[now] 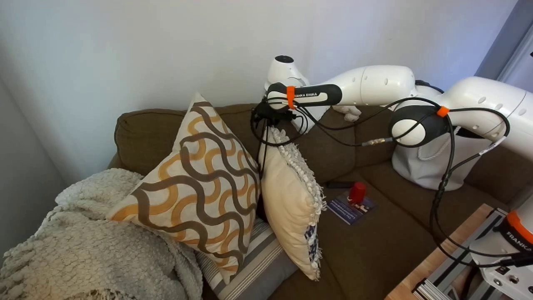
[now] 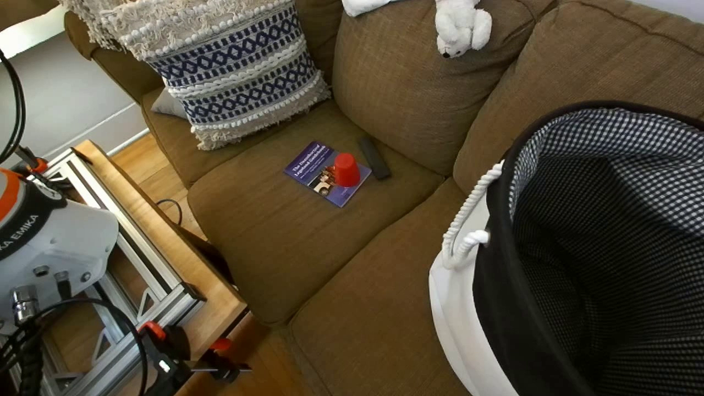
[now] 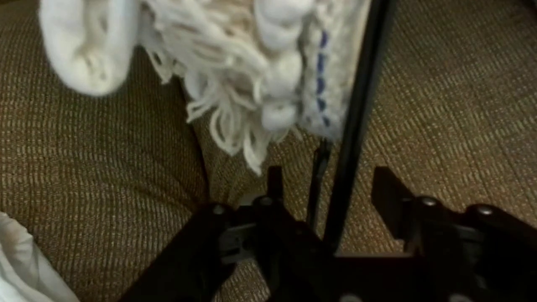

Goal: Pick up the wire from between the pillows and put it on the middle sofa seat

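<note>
- Black two-finger gripper (image 3: 327, 188): fingers spread apart.
- Slim black wire (image 3: 360, 109): appears within the finger gap; runs down between cream wave-patterned pillow (image 1: 208, 179) and cream fringed pillow (image 1: 285, 187).
- Judged status: approach done; grasp, extraction, placement on brown fabric middle seat (image 2: 269, 225) remain.

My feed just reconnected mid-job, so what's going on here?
The Franka arm has its end effector open near the top of the fringed pillow, the black wire passing between its jaws, not clamped. The wire runs down between that and the wavy-patterned pillow. It isn't on the middle sofa seat yet, where a red cup sits on a guidebook.
</note>
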Motion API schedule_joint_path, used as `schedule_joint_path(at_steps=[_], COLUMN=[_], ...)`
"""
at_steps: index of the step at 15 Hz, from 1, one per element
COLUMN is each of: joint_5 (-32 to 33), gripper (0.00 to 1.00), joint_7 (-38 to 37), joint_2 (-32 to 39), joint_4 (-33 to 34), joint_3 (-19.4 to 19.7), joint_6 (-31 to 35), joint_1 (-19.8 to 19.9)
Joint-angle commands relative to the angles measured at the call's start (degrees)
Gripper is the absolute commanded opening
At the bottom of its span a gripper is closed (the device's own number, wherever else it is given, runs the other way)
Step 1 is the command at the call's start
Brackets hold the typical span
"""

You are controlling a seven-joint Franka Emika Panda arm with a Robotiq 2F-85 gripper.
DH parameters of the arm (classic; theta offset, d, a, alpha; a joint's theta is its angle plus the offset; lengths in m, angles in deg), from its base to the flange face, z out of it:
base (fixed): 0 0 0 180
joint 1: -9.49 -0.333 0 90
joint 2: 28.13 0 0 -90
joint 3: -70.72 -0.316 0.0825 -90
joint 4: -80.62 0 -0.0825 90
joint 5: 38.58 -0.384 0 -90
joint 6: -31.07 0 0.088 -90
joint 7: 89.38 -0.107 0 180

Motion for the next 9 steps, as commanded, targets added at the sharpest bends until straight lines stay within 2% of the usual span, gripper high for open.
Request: schedule_joint_path(at_steps=[1,4,5,9], joint_5=[1.34,1.74,1.88,1.05], gripper=[0.26,0.04,0.0,0.01], joint_7=[-3.46,-4.22,-4.33,-3.41], joint_2=[-0.31,-1.3,-1.43,-2.8], joint_4=[0.68,0.42,0.34,0.43], joint_3=[2.65,4.86,5.59,6.55], joint_6=[0.18,-1.31,-1.62,-3.12], joint_1=[-0.69,-1.12,-1.26,-0.98])
